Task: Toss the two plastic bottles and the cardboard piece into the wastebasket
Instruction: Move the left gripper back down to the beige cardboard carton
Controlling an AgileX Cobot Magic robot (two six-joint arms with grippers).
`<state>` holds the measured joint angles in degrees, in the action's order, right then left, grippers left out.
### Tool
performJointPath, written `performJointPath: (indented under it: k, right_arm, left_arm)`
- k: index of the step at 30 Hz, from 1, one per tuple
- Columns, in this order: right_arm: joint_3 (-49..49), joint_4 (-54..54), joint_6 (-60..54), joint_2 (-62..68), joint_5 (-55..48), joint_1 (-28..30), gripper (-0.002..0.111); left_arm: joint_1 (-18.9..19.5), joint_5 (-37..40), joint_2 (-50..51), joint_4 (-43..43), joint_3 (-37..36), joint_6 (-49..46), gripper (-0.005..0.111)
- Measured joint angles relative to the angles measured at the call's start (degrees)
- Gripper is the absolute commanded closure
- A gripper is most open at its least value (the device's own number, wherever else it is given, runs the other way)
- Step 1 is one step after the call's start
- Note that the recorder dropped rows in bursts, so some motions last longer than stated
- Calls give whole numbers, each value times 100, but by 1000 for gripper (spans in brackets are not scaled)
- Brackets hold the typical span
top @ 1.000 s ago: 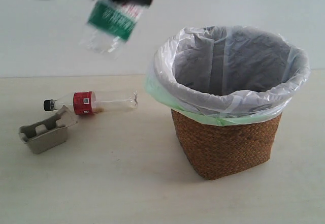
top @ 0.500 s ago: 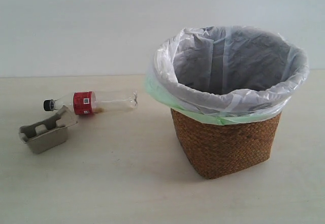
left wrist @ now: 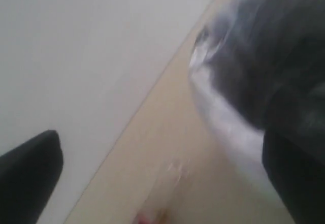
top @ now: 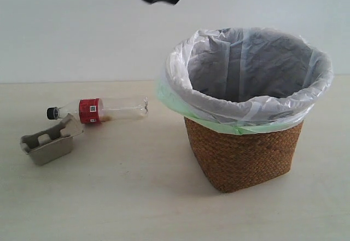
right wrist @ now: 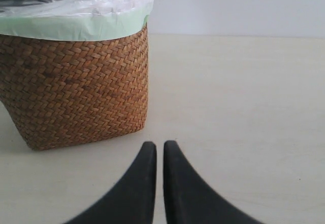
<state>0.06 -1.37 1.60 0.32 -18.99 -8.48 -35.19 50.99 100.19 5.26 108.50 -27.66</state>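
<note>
The right hand (right wrist: 159,150) sits low over the pale beige worktop (top: 126,197). Its two black fingers are drawn together to a thin slit with nothing between them, and they point at the foot of the brown woven wicker wastebasket (top: 243,153). The basket stands upright at the front right, with white and pale green plastic bags (top: 246,112) folded over its rim.

At the front left lies the grey-beige moulded pulp cardboard piece (top: 48,142), hollows facing up and well apart from the basket. Just behind it, the clear plastic bottle with a red label and black cap (top: 98,110) lies on its side, cap away from the basket. Whether the bottle touches the cardboard's far corner cannot be told.

Farther back and high up, the left hand (left wrist: 161,153) hangs before the white wall (top: 82,39). Its fingers (left wrist: 30,168) are spread wide and hold nothing. Its blurred view shows the bag-lined mouth of the basket and the bottle.
</note>
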Motion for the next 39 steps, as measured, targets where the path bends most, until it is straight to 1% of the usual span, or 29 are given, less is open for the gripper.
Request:
performJointPath:
  k: [1, 4, 5, 7, 10, 14, 19, 24, 27, 29, 33, 39]
  right_arm:
    - [0, 0, 0, 0, 0, 0, 106]
    - [0, 0, 0, 0, 0, 0, 106]
    - [0, 0, 0, 0, 0, 0, 106]
    - [0, 0, 0, 0, 0, 0, 106]
    - [0, 0, 0, 0, 0, 0, 106]
    - [0, 0, 0, 0, 0, 0, 106]
    - [0, 0, -9, 0, 0, 0, 106]
    - [0, 0, -9, 0, 0, 0, 106]
    - [0, 0, -9, 0, 0, 0, 106]
    - [0, 0, -9, 0, 0, 0, 106]
    - [0, 0, -9, 0, 0, 0, 106]
    - [0, 0, -9, 0, 0, 0, 106]
  left_arm:
    - [0, 390, 13, 503, 0, 77, -3]
    - [42, 1213, 138, 1574, 0, 467, -3]
    - [81, 1469, 187, 1818, 0, 636, -3]
    - [219, 1727, 348, 2191, 0, 976, -3]
    - [549, 1817, 541, 2159, -118, 1545, -3]
    - [998, 1862, 683, 1823, -587, 1631, -3]
    - [1452, 1875, 725, 1754, -1391, 1228, -3]
    - [1713, 1887, 725, 1713, -2112, 816, -3]
    - [1852, 1602, 725, 1713, -2483, 766, -3]
    - [1922, 1264, 725, 1703, -2710, 745, -3]
    - [1973, 616, 725, 1583, -3054, 731, -3]
    - [1983, -467, 725, 1106, -3429, 273, -3]
